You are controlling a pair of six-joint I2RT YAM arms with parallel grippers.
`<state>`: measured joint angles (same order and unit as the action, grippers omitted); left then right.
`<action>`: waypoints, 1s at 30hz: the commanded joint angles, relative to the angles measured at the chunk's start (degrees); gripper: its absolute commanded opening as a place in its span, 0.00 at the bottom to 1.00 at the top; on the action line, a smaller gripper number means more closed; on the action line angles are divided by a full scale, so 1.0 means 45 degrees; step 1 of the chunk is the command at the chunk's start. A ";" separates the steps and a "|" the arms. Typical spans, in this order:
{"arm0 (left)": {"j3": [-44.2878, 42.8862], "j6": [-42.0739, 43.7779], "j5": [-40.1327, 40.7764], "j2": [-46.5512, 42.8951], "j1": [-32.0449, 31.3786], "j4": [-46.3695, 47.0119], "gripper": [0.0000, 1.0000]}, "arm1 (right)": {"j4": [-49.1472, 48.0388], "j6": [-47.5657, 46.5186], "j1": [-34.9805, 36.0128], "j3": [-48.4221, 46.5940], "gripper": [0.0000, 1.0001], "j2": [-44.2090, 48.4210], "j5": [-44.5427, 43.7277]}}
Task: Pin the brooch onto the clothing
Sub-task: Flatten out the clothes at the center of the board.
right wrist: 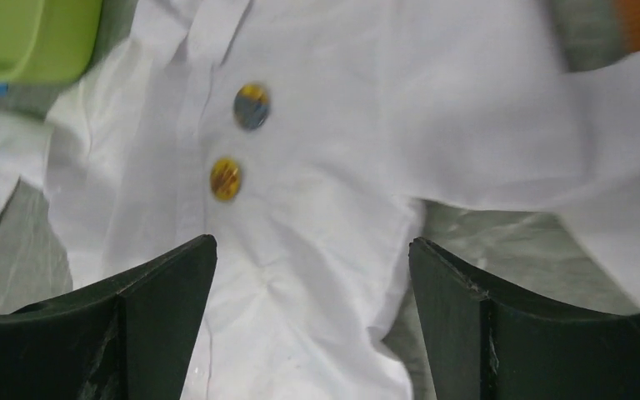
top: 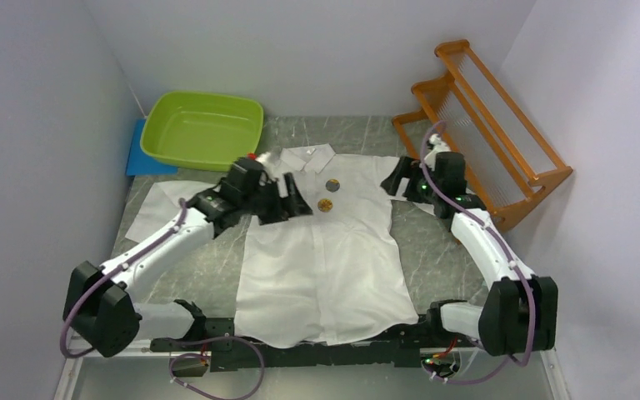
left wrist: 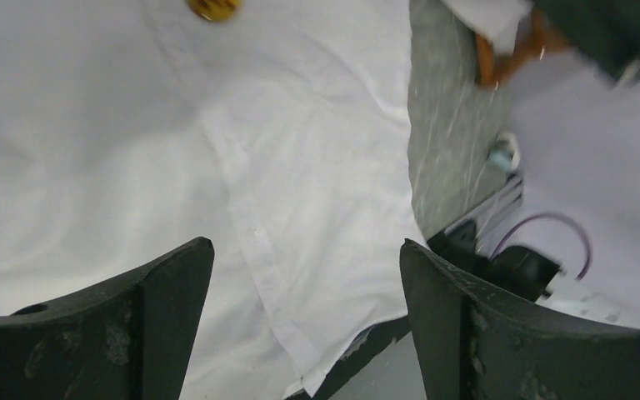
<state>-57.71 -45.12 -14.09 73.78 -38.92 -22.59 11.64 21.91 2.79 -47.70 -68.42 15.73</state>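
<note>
The clothing, a white shirt (top: 325,267), lies flat on the table with its collar at the far end. Two round brooches rest on its chest beside the button strip: a gold one (top: 326,204) (right wrist: 225,178) (left wrist: 214,7) and a darker one (top: 332,185) (right wrist: 252,106) just beyond it. My left gripper (top: 300,206) (left wrist: 307,250) hovers open just left of the gold brooch, with only shirt fabric under its jaws. My right gripper (top: 394,179) (right wrist: 312,250) stands open over the shirt's right shoulder edge, holding nothing.
A lime green basin (top: 204,129) (right wrist: 25,37) sits at the back left on a blue mat (top: 137,158). An orange wooden rack (top: 492,125) stands at the back right, close behind my right arm. The shirt's left sleeve (top: 154,208) spreads under my left arm.
</note>
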 commanded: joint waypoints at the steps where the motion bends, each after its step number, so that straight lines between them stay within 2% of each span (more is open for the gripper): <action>1: 0.0851 0.0322 -0.1782 -0.1098 0.3114 -0.0328 0.87 | 0.0005 -0.0521 0.1830 -0.0058 0.88 -0.0719 0.0532; 5: 0.1282 0.0441 -0.2957 -0.1861 0.6923 -0.1265 0.89 | 0.0452 0.0272 0.3284 0.0207 0.87 -0.1422 -0.0152; 9: 0.1186 0.1035 -0.3946 -0.1604 1.1131 -0.2524 0.89 | 0.0443 0.1579 0.3765 0.1368 0.86 -0.1517 -0.0585; 12: 0.0916 0.1467 -0.3696 -0.1116 1.3461 -0.3491 0.89 | 0.0457 0.2212 0.3773 0.2321 0.86 -0.1379 -0.1111; 15: 0.0838 0.1513 -0.3031 -0.0702 1.5163 -0.3717 0.89 | 0.0714 0.2603 0.3628 0.2890 0.87 -0.1255 -0.1887; 18: 0.0960 0.1071 -0.1971 -0.0267 1.6091 -0.3260 0.88 | 0.0717 0.2851 0.3312 0.3215 0.87 -0.1184 -0.2160; 22: 0.0869 0.0416 -0.1261 0.0707 1.6394 -0.2306 0.85 | 0.0732 0.2951 0.2660 0.3326 0.87 -0.1273 -0.2318; 26: 0.0726 -0.0445 -0.1237 0.1901 1.6385 -0.0706 0.79 | 0.0791 0.2644 0.1846 0.3170 0.88 -0.1337 -0.2351; 30: 0.0164 -0.0686 -0.1472 0.3419 1.6392 0.0562 0.77 | 0.0848 0.2202 0.1231 0.2861 0.88 -0.1374 -0.2108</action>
<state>-52.60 -45.50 -20.71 84.42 34.68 -28.51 14.90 34.09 10.76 -33.47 -74.72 8.01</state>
